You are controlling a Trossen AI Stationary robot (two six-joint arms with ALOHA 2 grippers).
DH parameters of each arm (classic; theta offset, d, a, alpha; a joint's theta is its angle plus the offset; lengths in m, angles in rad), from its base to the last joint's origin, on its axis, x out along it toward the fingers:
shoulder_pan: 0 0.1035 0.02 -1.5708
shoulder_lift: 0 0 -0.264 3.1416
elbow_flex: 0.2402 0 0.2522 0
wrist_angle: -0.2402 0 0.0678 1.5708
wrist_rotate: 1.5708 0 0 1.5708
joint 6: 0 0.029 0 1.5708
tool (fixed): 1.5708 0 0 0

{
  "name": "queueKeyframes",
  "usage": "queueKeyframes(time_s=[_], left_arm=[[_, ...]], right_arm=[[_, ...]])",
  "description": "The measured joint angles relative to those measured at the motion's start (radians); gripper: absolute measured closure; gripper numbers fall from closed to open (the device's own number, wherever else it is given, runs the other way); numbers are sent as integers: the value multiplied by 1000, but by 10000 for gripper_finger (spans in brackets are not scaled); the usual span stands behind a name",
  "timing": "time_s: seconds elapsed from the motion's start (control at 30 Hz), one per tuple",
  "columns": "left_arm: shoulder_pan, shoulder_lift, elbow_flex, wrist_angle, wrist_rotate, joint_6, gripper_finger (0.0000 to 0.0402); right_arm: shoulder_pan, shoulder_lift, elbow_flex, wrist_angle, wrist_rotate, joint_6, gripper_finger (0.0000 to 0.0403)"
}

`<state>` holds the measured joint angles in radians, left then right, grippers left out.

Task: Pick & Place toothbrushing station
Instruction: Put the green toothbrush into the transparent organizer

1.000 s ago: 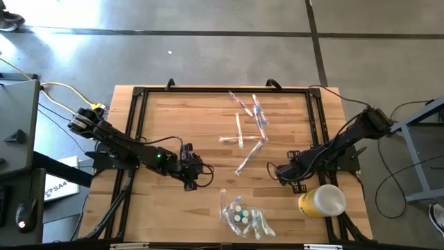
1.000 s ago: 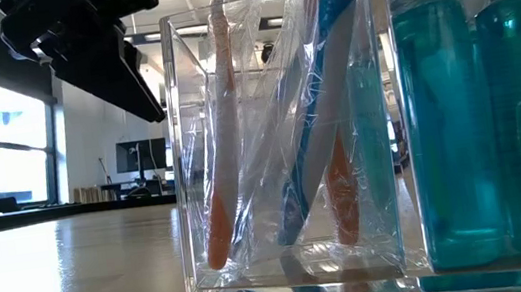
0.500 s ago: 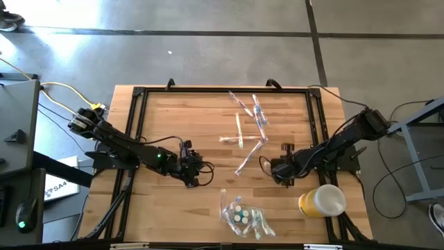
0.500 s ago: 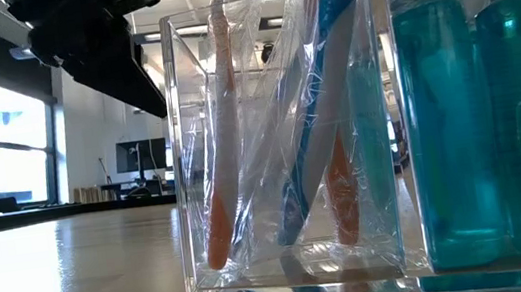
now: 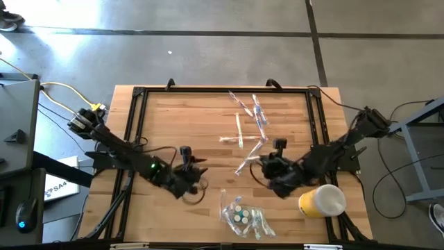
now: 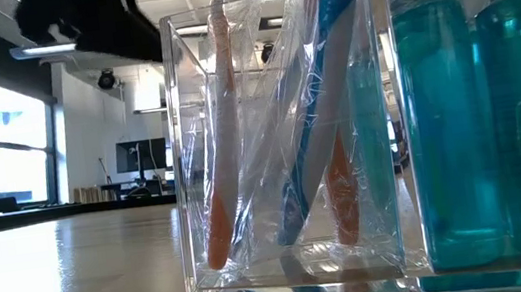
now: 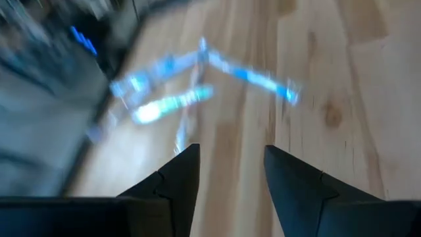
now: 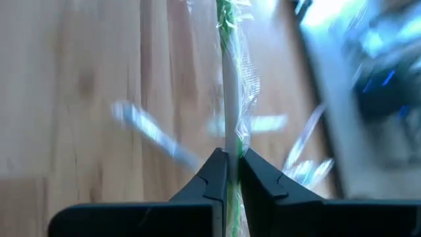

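Toothbrushes in clear wrappers are lying scattered on the wooden bench [image 5: 173,118], in a loose cluster [image 5: 248,125] toward its far side.

Right pincer [image 5: 266,167]: raised over the bench's middle, its fingers [image 8: 216,172] pressing together on a wrapped toothbrush [image 8: 229,79] with a white handle and green end, which is running straight out ahead of the tips. The other wrapped brushes are lying just beyond and to either side of it.

Left pincer [image 5: 197,178]: hovering over the bench, well apart from the right one, its fingers [image 7: 181,172] standing partly apart with bare wood between them and nothing gripped. Blue-handled wrapped brushes [image 7: 197,76] are lying ahead of it.

Clear organizer box [image 6: 282,153]: standing at the near edge, nearer than both pincers, holding wrapped toothbrushes upright, with teal mouthwash bottles [image 6: 494,115] beside them.

Yellow cup [image 5: 322,201]: standing upright just beside the right arm.
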<state>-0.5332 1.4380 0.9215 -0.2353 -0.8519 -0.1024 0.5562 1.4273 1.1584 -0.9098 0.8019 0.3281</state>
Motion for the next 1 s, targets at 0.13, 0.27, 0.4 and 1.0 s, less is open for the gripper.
queueKeyframes(time_s=[0.13, 0.27, 0.4, 1.0], left_arm=[[-109, 0, 0, 141, -146, 262, 239], [-204, 14, 0, 349, -294, 569, 239], [-256, 60, 1, 610, -285, 951, 239], [-238, 327, 273, 988, 33, 2114, 239]], right_arm=[[125, -1, 111, 120, 184, -132, 388], [238, -2, 133, 442, 332, -354, 388], [276, 0, 110, 844, 199, -504, 388], [112, 20, 33, 1215, -391, -278, 389]])
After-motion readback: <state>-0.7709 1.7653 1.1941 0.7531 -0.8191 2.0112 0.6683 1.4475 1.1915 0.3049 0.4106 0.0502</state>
